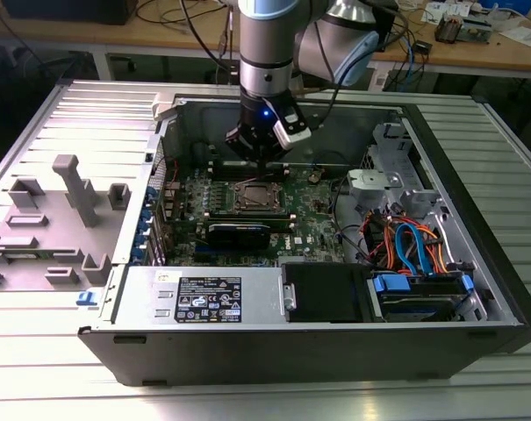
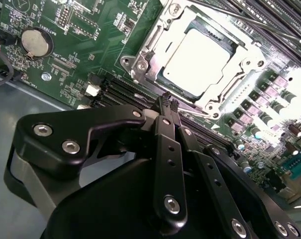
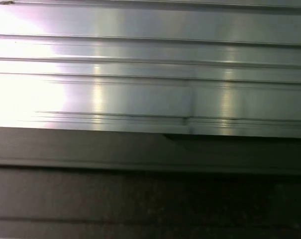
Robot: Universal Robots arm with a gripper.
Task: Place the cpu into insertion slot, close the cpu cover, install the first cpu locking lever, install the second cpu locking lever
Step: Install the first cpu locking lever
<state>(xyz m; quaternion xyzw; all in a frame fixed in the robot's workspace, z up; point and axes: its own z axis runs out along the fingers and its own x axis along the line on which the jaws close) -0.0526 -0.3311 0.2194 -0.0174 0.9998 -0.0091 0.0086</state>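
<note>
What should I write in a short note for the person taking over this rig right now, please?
Gripper: jaws shut, holding nothing, hanging just beside the socket over the motherboard.
Chip: already seated in the socket, its metal top showing in the second wrist view.
Cover frame: lying down flat around the chip, so it looks closed.
Levers: I cannot tell from these views whether either one is latched.
Done: chip placed, cover apparently down.
Left: confirm and lock both levers.
</note>
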